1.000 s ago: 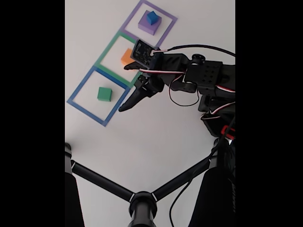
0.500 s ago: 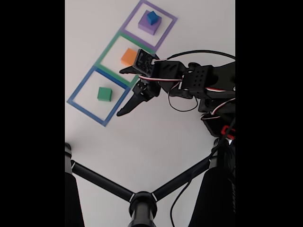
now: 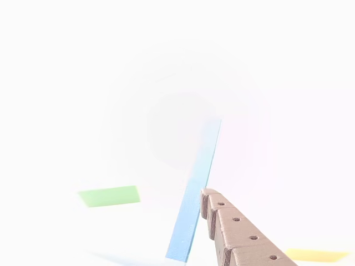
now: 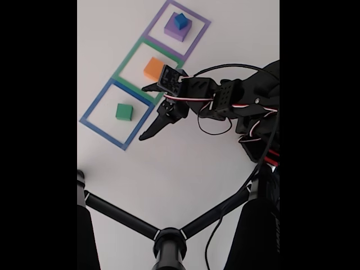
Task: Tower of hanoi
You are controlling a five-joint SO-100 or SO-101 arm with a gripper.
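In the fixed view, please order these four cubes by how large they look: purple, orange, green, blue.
1. Purple cube
2. Orange cube
3. Green cube, only slightly smaller than the orange one, so this ranking is unsure
4. Blue cube, sitting on the purple one

1. A green cube (image 4: 124, 111) is sitting inside a blue tape square (image 4: 90, 110) on the white table (image 4: 169, 169).
2. An orange cube (image 4: 152, 68) is lying within a green tape square (image 4: 127, 61).
3. A small blue cube (image 4: 181, 21) is topping a purple block (image 4: 173, 31) in a purple tape square (image 4: 158, 18).
4. The black gripper (image 4: 147, 111) is trailing red-and-white wires (image 4: 191, 97).
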